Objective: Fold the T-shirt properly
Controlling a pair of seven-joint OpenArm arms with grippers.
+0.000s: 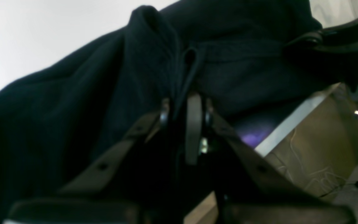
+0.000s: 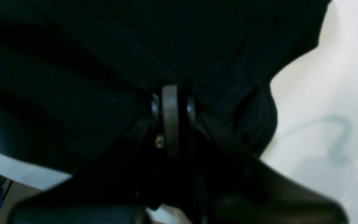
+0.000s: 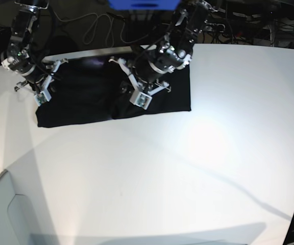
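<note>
Here, both hands pinch T-shirt (image 3: 86,99) on table (image 3: 188,168).

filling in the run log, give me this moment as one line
task: fold T-shirt | left gripper: shut on T-shirt | right gripper: shut on T-shirt | shirt: laid out on table far edge

A white table (image 3: 188,168) carries the black T-shirt (image 3: 80,102) near its far edge.
</note>
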